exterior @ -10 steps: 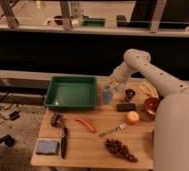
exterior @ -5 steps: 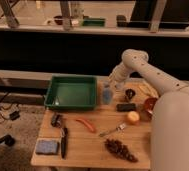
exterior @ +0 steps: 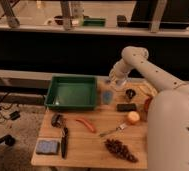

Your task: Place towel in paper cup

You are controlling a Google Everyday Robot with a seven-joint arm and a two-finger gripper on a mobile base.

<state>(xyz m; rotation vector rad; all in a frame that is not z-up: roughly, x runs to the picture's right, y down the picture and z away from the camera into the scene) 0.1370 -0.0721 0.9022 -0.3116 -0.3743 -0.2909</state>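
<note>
My gripper point(exterior: 114, 82) hangs at the end of the white arm, over the back of the wooden table point(exterior: 88, 142) just right of the green tray point(exterior: 72, 92). A small upright grey-blue piece point(exterior: 107, 96) stands directly below it, beside the tray's right wall. No flat grey-blue towel shows in the camera view. No cream-white paper cup shows either; the arm and my white body cover the table's right side.
A blue sponge point(exterior: 48, 146) and a black-handled tool point(exterior: 63, 140) lie front left. A red-orange pepper point(exterior: 86, 125), a fork point(exterior: 113, 131), an orange fruit point(exterior: 133, 117), grapes point(exterior: 120, 149), a black block point(exterior: 126, 107) and a red bowl point(exterior: 148, 104) also lie on the table.
The arm has shifted only slightly near the tray's right edge. The objects on the table have not moved.
</note>
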